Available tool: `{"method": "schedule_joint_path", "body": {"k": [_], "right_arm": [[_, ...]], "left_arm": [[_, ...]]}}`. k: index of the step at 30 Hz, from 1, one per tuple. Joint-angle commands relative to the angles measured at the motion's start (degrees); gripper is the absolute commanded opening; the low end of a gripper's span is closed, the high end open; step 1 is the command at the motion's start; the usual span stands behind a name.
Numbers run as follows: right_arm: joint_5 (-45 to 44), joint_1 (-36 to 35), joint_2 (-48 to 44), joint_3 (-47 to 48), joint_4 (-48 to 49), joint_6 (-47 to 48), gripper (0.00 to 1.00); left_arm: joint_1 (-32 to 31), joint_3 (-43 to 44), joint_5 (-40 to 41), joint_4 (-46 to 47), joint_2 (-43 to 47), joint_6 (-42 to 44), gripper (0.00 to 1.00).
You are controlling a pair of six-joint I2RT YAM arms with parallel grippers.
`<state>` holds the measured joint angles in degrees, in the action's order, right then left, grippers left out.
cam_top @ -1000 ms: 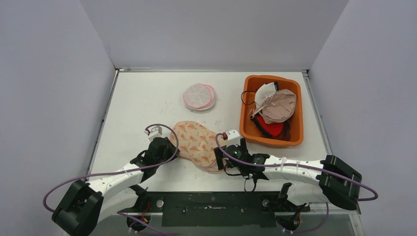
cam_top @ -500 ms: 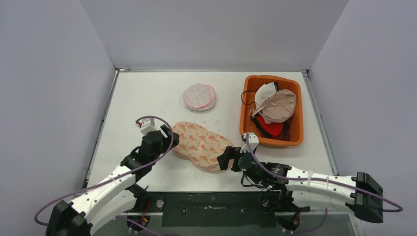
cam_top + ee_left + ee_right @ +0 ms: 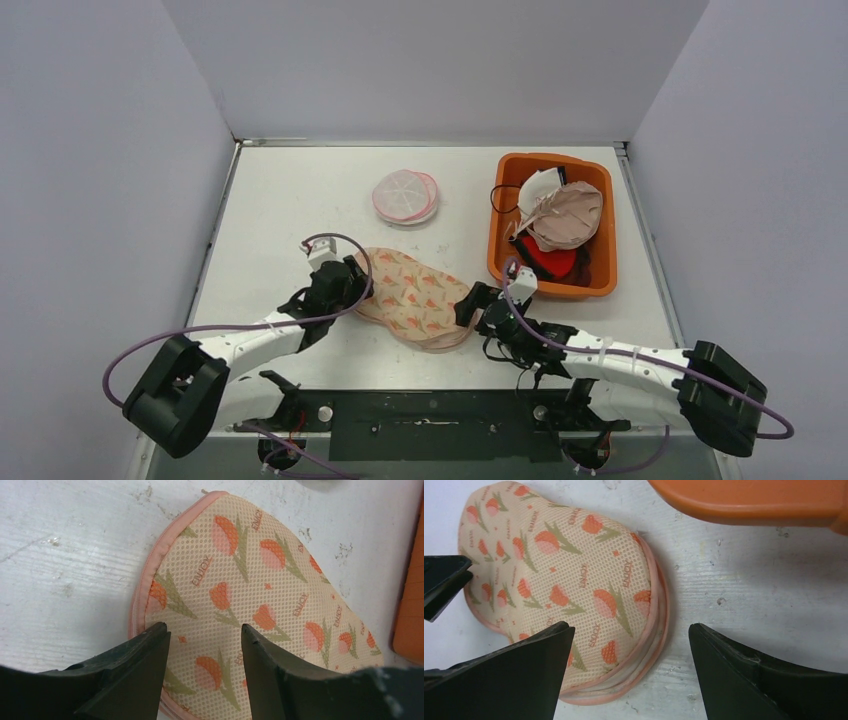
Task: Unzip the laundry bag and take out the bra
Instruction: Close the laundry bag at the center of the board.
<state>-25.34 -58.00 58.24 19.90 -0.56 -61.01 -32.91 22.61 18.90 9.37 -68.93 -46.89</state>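
The laundry bag (image 3: 415, 297), cream mesh printed with orange flowers and piped in pink, lies flat on the worktop (image 3: 280, 200). It sits close to the near edge, about midway along it, with its long axis slanting from far-left to near-right.

Your left gripper (image 3: 204, 635) sits at the bag's left end with its jaws partly apart. One finger (image 3: 145, 652) is right at the pink piped rim and the other is over the mesh. Nothing is pinched between them, and you cannot tell whether the tips touch the fabric.

Your right gripper (image 3: 626, 630) is spread wide across the bag's rounded right end. One finger (image 3: 524, 665) is over the mesh and the other is over bare worktop beyond the rim, and it has hold of nothing. The rim there shows as stacked pink layers. No zip pull can be made out in any view.

To the right, the near left corner of the orange tub (image 3: 603, 285) is near that end of the bag, leaving only a narrow strip of bare surface. The tub runs along the right edge and is filled with clothes (image 3: 565, 215).

A round pink-edged mesh disc (image 3: 405, 196) lies well apart from the bag, towards the far edge. From the bag's left end out to the left edge the surface is bare.
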Motion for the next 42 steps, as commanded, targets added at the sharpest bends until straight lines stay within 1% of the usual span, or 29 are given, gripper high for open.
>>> {"method": "schedule_joint_path", "body": {"k": [1, 6, 9, 11, 16, 19, 21, 23, 24, 27, 29, 32, 33, 35, 38, 40, 42], "right_arm": [[5.5, 2.5, 4.9, 0.4, 6.8, 2.3, 0.85], [8.7, 4.3, 10.9, 2.0, 9.7, 6.7, 0.68], [9.0, 5.0, 14.2, 4.8, 9.8, 11.4, 0.59], [8.8, 5.4, 16.0, 6.6, 9.6, 14.4, 0.54], [8.5, 6.7, 20.4, 11.6, 9.2, 22.6, 0.50], [9.4, 8.3, 23.3, 14.1, 9.8, 25.8, 0.50], [9.7, 8.7, 24.2, 15.2, 9.7, 27.5, 0.50], [9.8, 8.7, 23.4, 16.4, 7.9, 28.1, 0.54], [9.8, 8.7, 22.1, 16.9, 6.7, 28.4, 0.60], [9.2, 8.1, 16.3, 18.9, -0.1, 30.2, 0.83], [8.9, 7.9, 12.7, 20.6, -5.5, 31.4, 0.87], [10.3, 6.9, 8.2, 22.2, -9.2, 32.6, 0.87], [12.1, 6.7, 6.9, 22.0, -8.8, 32.6, 0.86], [18.4, 6.5, 5.0, 20.5, -5.3, 32.0, 0.79], [27.2, 5.3, 5.7, 17.3, 3.9, 29.3, 0.62], [28.3, 3.4, 8.3, 16.8, 7.3, 27.9, 0.52], [27.4, 0.8, 11.0, 16.8, 9.3, 28.1, 0.46]], "left_arm": [[0.1, -3.9, 2.2, 2.5, 4.9, -3.7, 0.52], [0.0, -9.3, 2.7, -0.8, 13.0, -7.3, 0.51], [-0.2, -10.9, 1.9, -3.1, 16.6, -9.1, 0.50], [-0.4, -11.8, 1.0, -4.4, 18.2, -10.7, 0.50], [-2.9, -14.0, -0.4, -5.4, 20.5, -15.7, 0.47], [-6.4, -14.4, 1.8, -6.5, 20.8, -18.0, 0.47], [-8.2, -14.1, 3.4, -8.0, 21.2, -18.8, 0.47], [-8.9, -13.3, 4.2, -11.0, 22.2, -19.2, 0.48], [-8.8, -12.7, 4.6, -13.3, 23.1, -19.1, 0.50], [-8.8, -10.4, 5.8, -20.0, 28.0, -18.1, 0.56], [-8.8, -8.6, 6.0, -22.9, 31.4, -15.4, 0.58], [-8.5, -5.2, 5.3, -26.5, 34.8, -11.7, 0.61], [-8.4, -3.9, 5.2, -27.6, 35.0, -11.1, 0.61], [-8.3, -1.7, 4.2, -27.9, 34.9, -9.9, 0.61], [-8.2, -0.3, 1.8, -23.9, 33.3, -8.3, 0.60], [-8.0, -0.7, -0.2, -20.1, 31.5, -7.9, 0.55], [-7.7, -2.0, -2.9, -14.9, 29.3, -6.8, 0.48]]}}
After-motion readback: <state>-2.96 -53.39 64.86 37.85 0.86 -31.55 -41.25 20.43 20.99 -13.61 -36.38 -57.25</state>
